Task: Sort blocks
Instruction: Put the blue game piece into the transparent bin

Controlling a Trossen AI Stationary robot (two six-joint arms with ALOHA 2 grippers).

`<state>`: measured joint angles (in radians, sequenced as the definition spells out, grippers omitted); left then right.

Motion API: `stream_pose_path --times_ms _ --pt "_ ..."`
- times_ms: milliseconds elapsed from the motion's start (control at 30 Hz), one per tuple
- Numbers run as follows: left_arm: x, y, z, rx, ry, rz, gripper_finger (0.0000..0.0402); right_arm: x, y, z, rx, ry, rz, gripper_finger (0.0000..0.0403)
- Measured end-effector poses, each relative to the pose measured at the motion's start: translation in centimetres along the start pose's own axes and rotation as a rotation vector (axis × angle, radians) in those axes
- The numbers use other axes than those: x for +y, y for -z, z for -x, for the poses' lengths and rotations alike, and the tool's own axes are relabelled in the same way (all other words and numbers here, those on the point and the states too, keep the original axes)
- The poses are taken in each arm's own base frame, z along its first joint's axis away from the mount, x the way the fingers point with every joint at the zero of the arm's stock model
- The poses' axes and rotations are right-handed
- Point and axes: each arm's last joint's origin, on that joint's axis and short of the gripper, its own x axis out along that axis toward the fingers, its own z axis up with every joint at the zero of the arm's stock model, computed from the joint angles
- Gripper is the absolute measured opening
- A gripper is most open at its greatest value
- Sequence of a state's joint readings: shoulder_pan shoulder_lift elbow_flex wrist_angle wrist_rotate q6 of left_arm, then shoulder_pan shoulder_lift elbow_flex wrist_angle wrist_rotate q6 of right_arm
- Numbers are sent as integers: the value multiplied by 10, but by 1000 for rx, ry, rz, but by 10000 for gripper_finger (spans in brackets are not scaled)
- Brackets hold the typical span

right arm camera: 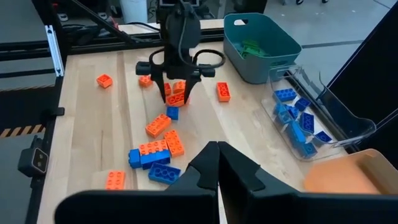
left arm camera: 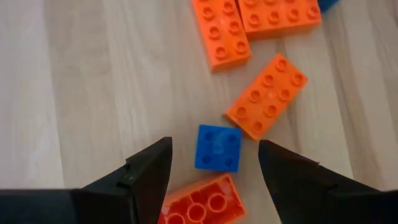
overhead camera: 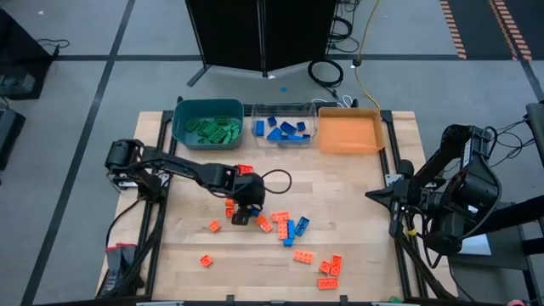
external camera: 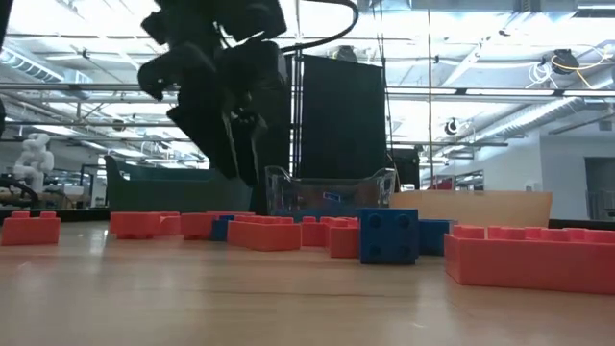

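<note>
The teal bin at the far edge of the surface already held a heap of green blocks; just beside it the clear bin held blue ones, and beyond that the orange bin looked empty, so by my reckoning the green was done, the blue mostly, the orange-red not begun; about a dozen orange-red blocks and a few blue lay scattered nearer than the teal bin; the left end effector hung there with its fingers apart, gripping nothing, over a small blue block; the right end effector, fingers pressed together, waited well away from the teal bin, above the surface's right part.
</note>
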<state>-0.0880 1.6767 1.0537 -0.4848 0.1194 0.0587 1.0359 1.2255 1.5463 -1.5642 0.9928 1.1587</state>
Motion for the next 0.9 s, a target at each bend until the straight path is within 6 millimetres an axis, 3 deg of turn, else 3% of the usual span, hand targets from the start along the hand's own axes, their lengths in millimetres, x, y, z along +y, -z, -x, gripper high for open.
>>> stream_pose_path --times_ms 233,900 --pt "-1 9 -21 -87 -42 -20 244 0 0 0 -4 2 1 0" --pt "-14 45 -41 -59 -41 11 244 0 0 0 -3 2 -33 0"
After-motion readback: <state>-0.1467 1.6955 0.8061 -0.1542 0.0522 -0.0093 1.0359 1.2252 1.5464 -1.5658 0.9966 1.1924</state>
